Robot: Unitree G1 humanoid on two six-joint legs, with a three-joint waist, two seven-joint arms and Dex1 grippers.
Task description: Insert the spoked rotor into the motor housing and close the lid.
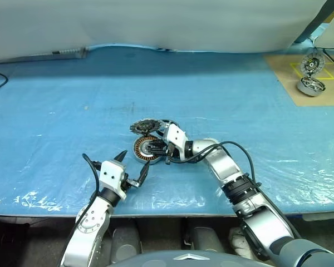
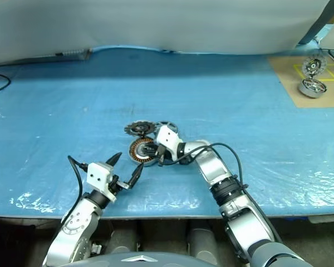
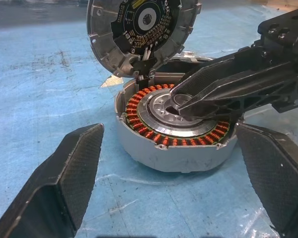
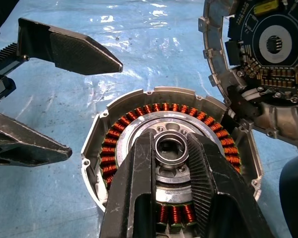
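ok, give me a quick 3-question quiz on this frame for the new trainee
1. True or false: the lid sits closed on the motor housing.
2. The right gripper is closed around: A) the lid's rim, B) a small metal ring, C) a cable.
3. Fill in: the left gripper waits beside the motor housing with its jaws ___.

Key: 1 false, the lid stands open behind it. 2 B. 3 open.

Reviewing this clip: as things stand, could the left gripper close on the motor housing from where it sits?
Not without moving in first: the left gripper is open, but the motor housing is ahead of its fingers with bare sheet between. And the right gripper is already holding a small metal ring over the hub, so the two might crowd each other.
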